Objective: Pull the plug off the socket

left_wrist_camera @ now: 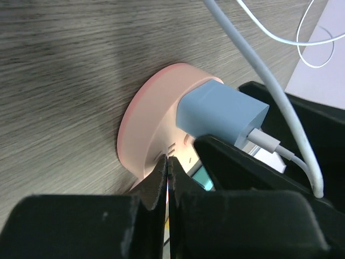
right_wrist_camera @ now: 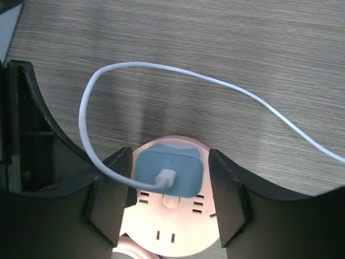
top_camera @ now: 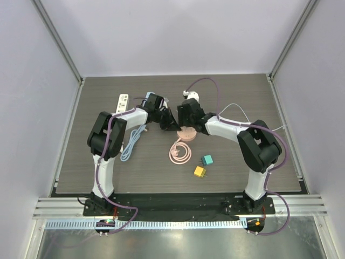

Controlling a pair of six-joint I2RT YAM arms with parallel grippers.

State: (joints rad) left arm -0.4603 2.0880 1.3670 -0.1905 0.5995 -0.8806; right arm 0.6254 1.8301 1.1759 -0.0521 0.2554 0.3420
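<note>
Socket: a round, pale pink plastic socket disc (left_wrist_camera: pixel 151 116) lies flat near the middle of the grey-brown wood-grain table (top_camera: pixel 242 172), between the two arms' wrists.
Plug: a light blue, rounded-square plastic charger plug (right_wrist_camera: pixel 186 164) is seated in the socket's top face, toward the far side of the disc. Empty slot pairs show on the near side of it.
Cable: a thin white cable (right_wrist_camera: pixel 161 67) runs from a white connector in the plug's top, loops across the table and leaves the right wrist view at the right edge.
Left gripper: the left gripper (left_wrist_camera: pixel 168 164) has its black fingers pressed together with nothing between them. Their tips meet at the socket's rim, just beside the plug; whether they touch the disc cannot be told.
Right gripper: the right gripper (right_wrist_camera: pixel 170 162) stands over the socket with its fingers spread, one on each side of the plug and right up against it. The views do not show whether the pads press on the plug.
Socket cord: a pink cord coiled in a loop (top_camera: pixel 180 152) lies just near of the socket.
Other items: a small teal cube adapter (top_camera: pixel 207 160) and a small yellow cube adapter (top_camera: pixel 199 171) sit close together nearer the right arm's base. A white power strip (top_camera: pixel 123 102) and a pale blue bundled cable (top_camera: pixel 132 142) lie by the left arm.
</note>
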